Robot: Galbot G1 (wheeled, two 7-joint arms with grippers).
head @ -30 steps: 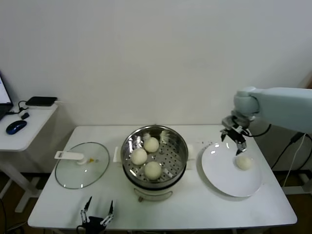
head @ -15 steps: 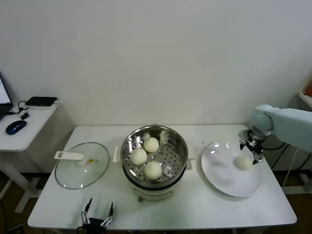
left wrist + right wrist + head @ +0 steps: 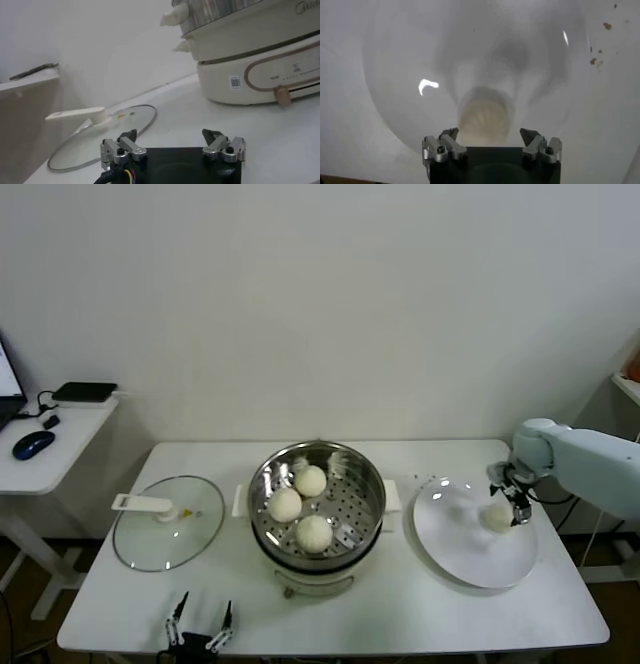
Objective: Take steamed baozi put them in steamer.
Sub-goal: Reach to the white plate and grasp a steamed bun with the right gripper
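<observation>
At the bottom edge of the head view, left of centre, the left claw (image 3: 200, 624) sits low over the near edge of the white tabletop (image 3: 400, 609), its two fingers spread and holding nothing; its wrist view shows the same parted tips (image 3: 172, 145) with bare surface between them. Just beyond it, at lower centre, stands the steamer (image 3: 317, 514), a shiny steel pot on a white base. Three steamed baozi (image 3: 314, 533) lie on its perforated tray, one nearer and two farther back, close together. To the left of the pot, the glass lid (image 3: 167, 534) with a white handle lies flat on the tabletop. To the right, the white plate (image 3: 470, 559) carries the fourth bun (image 3: 498, 517) near its far right rim. The right claw (image 3: 510, 502) hangs directly over that bun, released, fingers wide on either side of it; the right wrist view shows the bun (image 3: 483, 120) centred between the open tips (image 3: 491, 144), not gripped. At the far left, a side desk (image 3: 50, 454) holds a computer mouse (image 3: 33, 444).
</observation>
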